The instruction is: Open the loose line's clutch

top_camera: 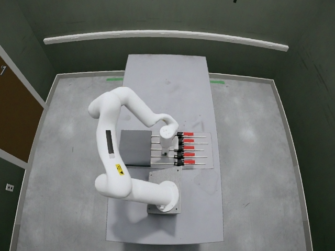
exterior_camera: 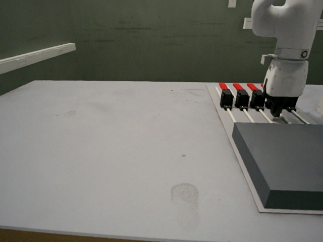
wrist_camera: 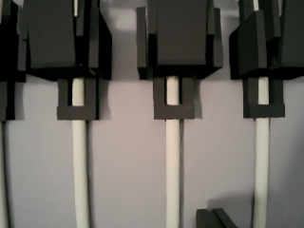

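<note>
Overall, with 12 o'clock taken as the top of the overhead view, the table (top_camera: 167, 89) (exterior_camera: 117, 145) was the largest item of equipment. The white arm (top_camera: 108, 118) (exterior_camera: 291, 31) stood on a mounting plate (top_camera: 152, 178) at 6 o'clock of the line assembly, with its upper links bowed out toward 9 o'clock and its wrist above the lines. A thin board (top_camera: 200, 166) (exterior_camera: 255, 192) carried the assembly. The grey console (top_camera: 135, 147) (exterior_camera: 291, 156) occupied its 9 o'clock end.

The gripper (top_camera: 164, 153) (exterior_camera: 276, 114) (wrist_camera: 216, 219) pointed down between the console and the clutches. Its fingers were fully closed, with nothing held between them. The tip was located just beside the fourth line, counting from 12 o'clock, on that line's 12 o'clock side; contact could not be determined.

Five black clutches (top_camera: 179, 163) (exterior_camera: 241, 99) (wrist_camera: 181, 35) formed a row at 3 o'clock of the console. Their red levers (top_camera: 189, 161) (exterior_camera: 237, 86) extended toward 3 o'clock. Five pale control lines (top_camera: 159, 163) (exterior_camera: 230, 115) (wrist_camera: 172, 171) ran from the console through the clutches; which one was loose could not be determined visually.
</note>
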You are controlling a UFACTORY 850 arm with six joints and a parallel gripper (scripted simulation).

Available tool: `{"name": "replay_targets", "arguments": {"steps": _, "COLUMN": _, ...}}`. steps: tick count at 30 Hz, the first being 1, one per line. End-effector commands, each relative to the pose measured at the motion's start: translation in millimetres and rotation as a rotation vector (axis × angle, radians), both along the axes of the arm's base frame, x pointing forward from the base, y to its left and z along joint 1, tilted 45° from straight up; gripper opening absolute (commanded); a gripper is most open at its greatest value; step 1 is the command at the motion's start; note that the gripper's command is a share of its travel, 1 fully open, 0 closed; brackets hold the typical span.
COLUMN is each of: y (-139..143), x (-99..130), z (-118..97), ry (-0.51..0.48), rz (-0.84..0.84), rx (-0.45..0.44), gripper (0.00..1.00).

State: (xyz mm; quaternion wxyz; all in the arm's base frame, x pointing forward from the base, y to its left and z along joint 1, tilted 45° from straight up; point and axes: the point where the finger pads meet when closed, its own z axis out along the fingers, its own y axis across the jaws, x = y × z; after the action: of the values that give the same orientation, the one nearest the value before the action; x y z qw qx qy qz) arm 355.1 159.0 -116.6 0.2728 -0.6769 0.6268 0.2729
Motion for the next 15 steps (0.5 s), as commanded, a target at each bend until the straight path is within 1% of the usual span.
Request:
{"name": "replay_targets", "arguments": {"steps": 1, "y": -14.5, "x": 1.3, "z": 14.3, "ry": -0.001, "rz": -0.001, "rx": 0.0, "gripper": 0.0}}
{"name": "replay_targets", "arguments": {"steps": 9, "y": -41.4, "x": 2.3, "z": 40.9, "ry": -0.001, "rz": -0.001, "rx": 0.0, "gripper": 0.0}}
{"name": "replay_targets", "arguments": {"steps": 15, "y": -48.4, "x": 2.5, "z": 47.7, "ry": -0.001, "rz": -0.001, "rx": 0.0, "gripper": 0.0}}
